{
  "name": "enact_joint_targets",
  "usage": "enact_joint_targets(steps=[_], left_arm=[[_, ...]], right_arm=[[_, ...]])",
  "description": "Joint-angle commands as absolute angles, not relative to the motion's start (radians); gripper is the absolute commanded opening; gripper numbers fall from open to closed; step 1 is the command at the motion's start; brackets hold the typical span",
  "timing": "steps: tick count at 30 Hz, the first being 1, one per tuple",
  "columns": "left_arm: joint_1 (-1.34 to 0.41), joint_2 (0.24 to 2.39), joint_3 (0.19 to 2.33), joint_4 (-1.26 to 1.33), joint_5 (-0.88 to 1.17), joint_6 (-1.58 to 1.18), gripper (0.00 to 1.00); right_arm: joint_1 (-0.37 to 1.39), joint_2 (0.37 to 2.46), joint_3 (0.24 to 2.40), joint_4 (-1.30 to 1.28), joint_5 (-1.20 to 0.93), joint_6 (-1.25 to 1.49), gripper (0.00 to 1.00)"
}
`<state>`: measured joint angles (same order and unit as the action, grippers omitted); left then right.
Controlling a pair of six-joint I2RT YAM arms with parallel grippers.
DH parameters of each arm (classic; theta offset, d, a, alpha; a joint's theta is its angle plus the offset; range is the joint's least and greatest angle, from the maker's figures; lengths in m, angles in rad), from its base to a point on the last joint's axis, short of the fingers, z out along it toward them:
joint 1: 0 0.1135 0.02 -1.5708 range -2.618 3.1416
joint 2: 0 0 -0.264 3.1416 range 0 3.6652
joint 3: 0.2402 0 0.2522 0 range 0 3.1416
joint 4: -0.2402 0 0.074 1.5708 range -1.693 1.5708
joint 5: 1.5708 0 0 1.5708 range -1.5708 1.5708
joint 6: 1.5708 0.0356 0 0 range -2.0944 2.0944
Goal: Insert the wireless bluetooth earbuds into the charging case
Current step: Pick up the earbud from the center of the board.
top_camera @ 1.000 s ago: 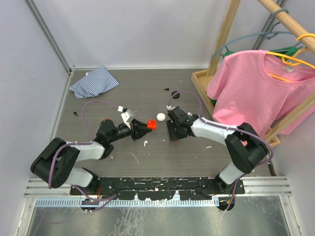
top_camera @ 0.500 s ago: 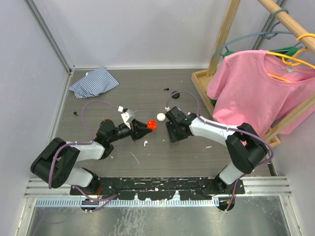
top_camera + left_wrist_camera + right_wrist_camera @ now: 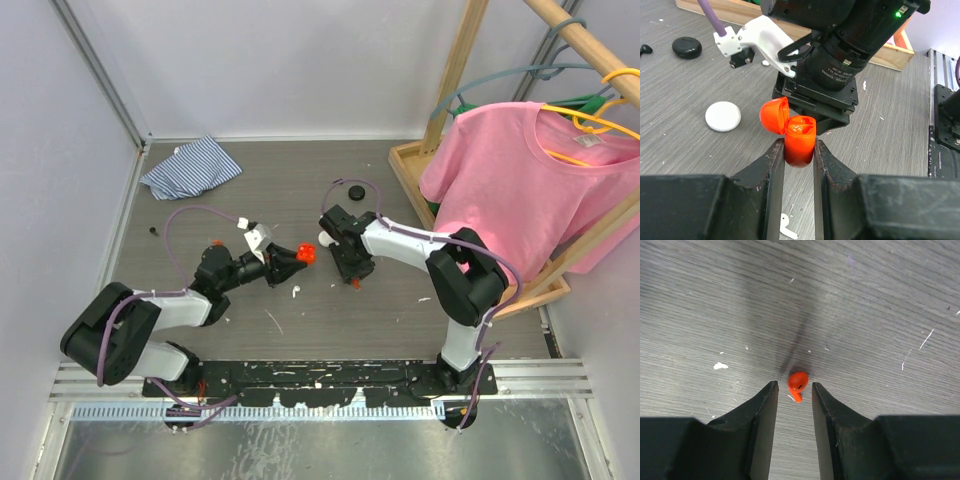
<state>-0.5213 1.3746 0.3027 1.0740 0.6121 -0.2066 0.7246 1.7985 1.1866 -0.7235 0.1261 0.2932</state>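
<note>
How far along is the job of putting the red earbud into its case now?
Done: the red charging case is open, clamped in the left end effector. In hand: the right end effector, jaws open, straddles the red earbud on the table, not yet gripping it. Left: grip, lift, and seat it in the case.

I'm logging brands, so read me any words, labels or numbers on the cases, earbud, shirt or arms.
None can be read. The red case, white case, black case, red earbud and pink shirt show no print; the right arm bears only small unreadable white print and a green light.
</note>
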Motion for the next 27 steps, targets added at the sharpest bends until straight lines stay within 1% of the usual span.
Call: enact_joint_targets(steps=[1,4,13,18,27], left_arm=[[-0.515,1.343,0.306,1.144,0.586,-0.170,0.02],[-0.515,1.345,0.308,1.140,0.591,-0.168,0.01],[-0.515,1.345,0.308,1.135,0.595,-0.162,0.01],[-0.516,1.343,0.311,1.129,0.604,-0.162,0.01],[-0.515,1.347,0.313,1.132,0.613,-0.163,0.01]], right_arm=[[0.728,1.816,1.239,-0.765,0.157,0.259,0.38],[0.729,1.836,1.244,-0.760,0.160,0.257,0.35],[0.727,1.878,1.248,-0.737,0.147,0.238,0.34],[0.724,1.893,1.233,-0.730,0.145,0.229,0.30],[0.721,1.834,1.187,-0.699,0.139,0.227,0.23]])
